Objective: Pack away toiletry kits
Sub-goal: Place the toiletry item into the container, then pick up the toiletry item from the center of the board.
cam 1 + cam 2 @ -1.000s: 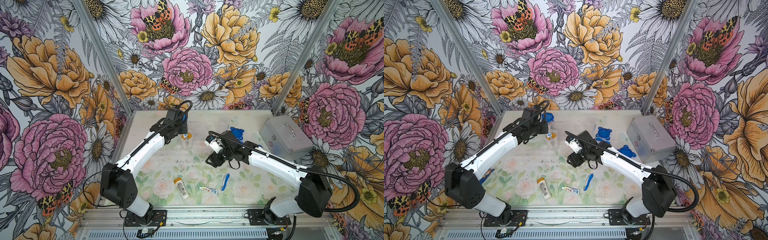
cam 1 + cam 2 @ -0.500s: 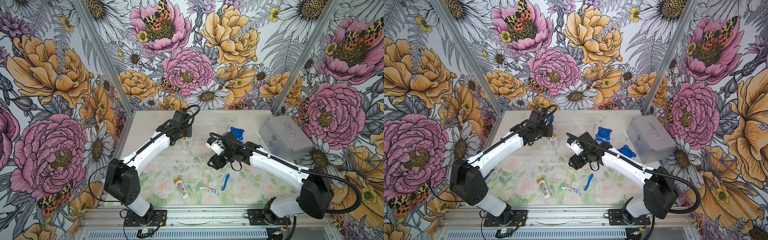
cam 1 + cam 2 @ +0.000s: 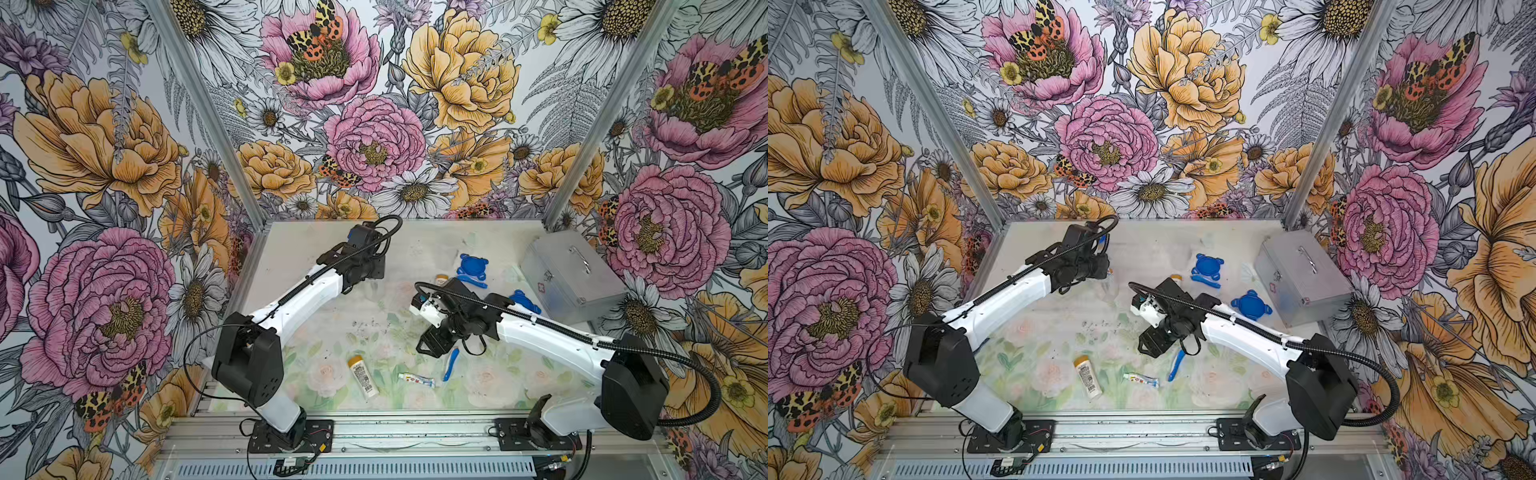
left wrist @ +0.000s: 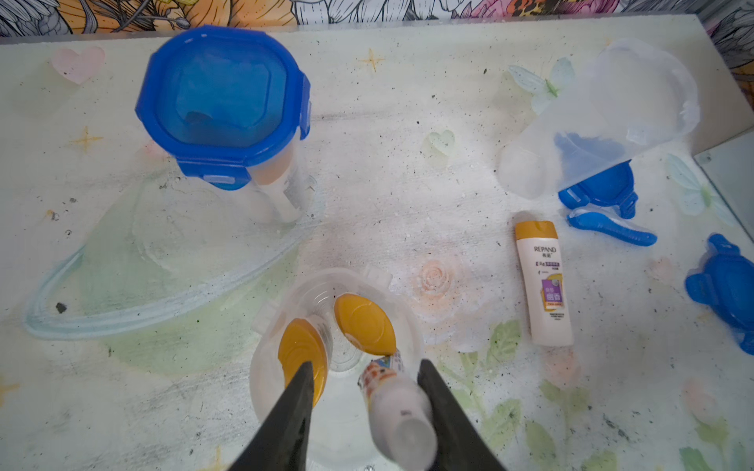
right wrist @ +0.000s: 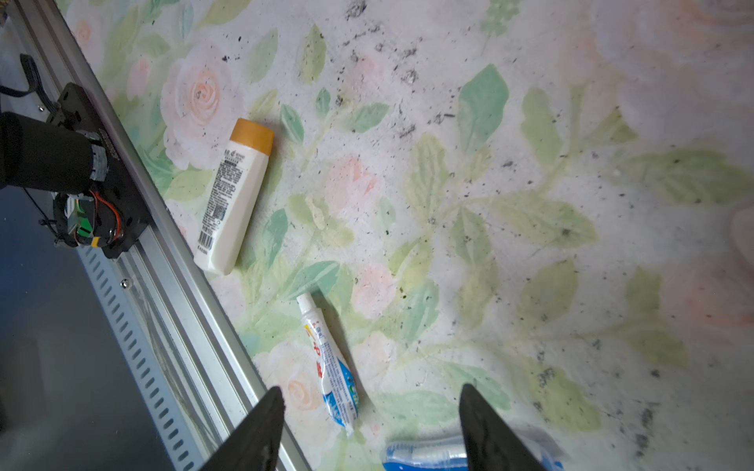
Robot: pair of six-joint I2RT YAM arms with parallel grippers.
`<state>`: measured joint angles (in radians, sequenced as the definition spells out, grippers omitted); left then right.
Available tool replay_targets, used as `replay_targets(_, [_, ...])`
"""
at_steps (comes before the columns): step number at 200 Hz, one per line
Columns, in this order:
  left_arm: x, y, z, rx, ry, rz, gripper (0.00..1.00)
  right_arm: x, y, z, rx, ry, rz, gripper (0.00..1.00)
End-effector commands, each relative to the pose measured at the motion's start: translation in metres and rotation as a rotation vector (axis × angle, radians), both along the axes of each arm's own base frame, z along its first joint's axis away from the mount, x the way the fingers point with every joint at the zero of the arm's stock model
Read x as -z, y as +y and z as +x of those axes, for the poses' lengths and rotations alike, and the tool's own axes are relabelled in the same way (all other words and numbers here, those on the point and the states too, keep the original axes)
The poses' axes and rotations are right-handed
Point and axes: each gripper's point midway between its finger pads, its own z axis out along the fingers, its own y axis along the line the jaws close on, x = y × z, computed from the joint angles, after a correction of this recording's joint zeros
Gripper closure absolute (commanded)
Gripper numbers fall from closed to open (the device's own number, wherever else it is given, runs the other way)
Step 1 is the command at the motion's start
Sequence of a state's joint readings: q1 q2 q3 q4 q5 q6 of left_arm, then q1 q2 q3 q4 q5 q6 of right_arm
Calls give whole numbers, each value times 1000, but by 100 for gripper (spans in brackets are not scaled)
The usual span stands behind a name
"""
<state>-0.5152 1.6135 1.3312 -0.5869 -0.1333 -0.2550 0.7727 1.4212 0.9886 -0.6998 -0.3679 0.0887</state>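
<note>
In the left wrist view my left gripper (image 4: 366, 363) stands open right above an upright clear cup (image 4: 261, 367). Two orange-capped bottles (image 4: 302, 350) stand in the cup. A toothpaste tube (image 4: 395, 403) hangs into it, leaning on one finger, the other finger apart from it. A cup shut with a blue lid (image 4: 222, 93) stands further back. My right gripper (image 5: 371, 386) hovers open over the table near the front. Below it lie a second toothpaste tube (image 5: 330, 367) and a blue toothbrush (image 5: 424, 454), with a bottle (image 5: 234, 195) further off.
An empty clear cup (image 4: 604, 114) lies on its side by a blue lid (image 4: 599, 191), a toothbrush (image 4: 612, 230) and a loose bottle (image 4: 544, 285). Another lid (image 3: 525, 300) lies next to the silver case (image 3: 573, 278) at the right. The front rail (image 5: 171, 261) is close to my right gripper.
My left arm has moved to the right over the open cup and its jaws have opened, loosing the toothpaste tube. The right arm has shifted toward the front and sunk a little.
</note>
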Motion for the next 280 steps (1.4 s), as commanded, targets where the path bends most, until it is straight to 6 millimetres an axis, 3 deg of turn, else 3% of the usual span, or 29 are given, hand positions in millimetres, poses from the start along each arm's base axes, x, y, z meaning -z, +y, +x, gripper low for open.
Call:
replay_targets(1, [-9, -6, -7, 15, -15, -46, 57, 2, 0, -7, -18, 9, -4, 33])
replay_targets(29, [-10, -6, -10, 14, -13, -56, 57, 11, -8, -2, 53, 13, -55, 33])
replay_targets(55, [-14, -4, -11, 5, -20, -66, 56, 6, -14, 9, 163, -11, -72, 33])
replay_targets(144, [-7, 4, -10, -25, 2, -54, 27, -1, -26, 20, 310, -18, -74, 33])
replay_targets(193, [-6, 14, -11, -52, 21, -30, 25, 2, -43, 24, 432, 37, -59, 33])
replay_targets(222, [-17, 13, -15, -40, 13, -56, 25, 5, -54, 15, 569, 137, -26, 33])
replay_targets(241, [-32, 12, -22, -40, 40, -120, 25, 10, -72, 5, 698, 211, -43, 32])
replay_targets(260, [-40, 12, -31, -56, 145, -216, 23, 16, -86, -3, 774, 278, -62, 33])
replay_targets(280, [-39, 11, -42, -69, 259, -256, 23, 28, -83, -8, 776, 349, -92, 36])
